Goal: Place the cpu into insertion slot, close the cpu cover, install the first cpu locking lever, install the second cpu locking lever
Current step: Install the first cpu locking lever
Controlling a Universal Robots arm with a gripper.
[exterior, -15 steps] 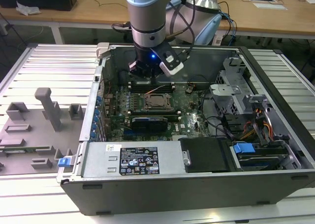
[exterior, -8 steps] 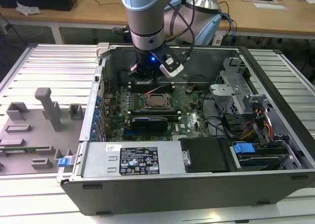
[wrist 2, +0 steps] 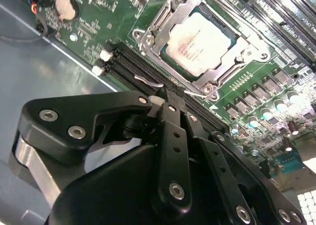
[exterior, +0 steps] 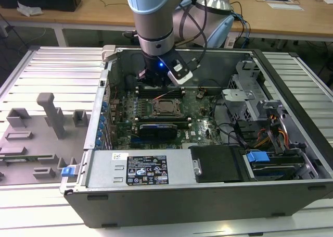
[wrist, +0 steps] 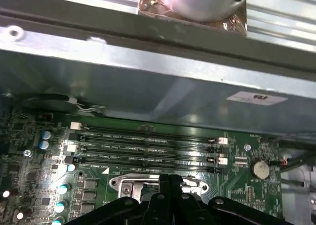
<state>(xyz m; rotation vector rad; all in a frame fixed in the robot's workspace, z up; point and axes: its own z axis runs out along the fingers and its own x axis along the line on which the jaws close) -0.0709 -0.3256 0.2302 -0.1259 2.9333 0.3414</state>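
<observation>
One cpu point(wrist 2: 200, 39) under closed cpu cover point(wrist 2: 159, 24), jaws clenched just beside, whatever they touch hidden

Silver-blue arm point(exterior: 153, 18), black screw-studded claw point(wrist 2: 170, 99)

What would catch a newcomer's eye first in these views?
The arm reaching down into the open case dominates the exterior view. In the second wrist view, the silver cpu sits framed by the cover, just past the shut gripper by the memory slots.
</observation>
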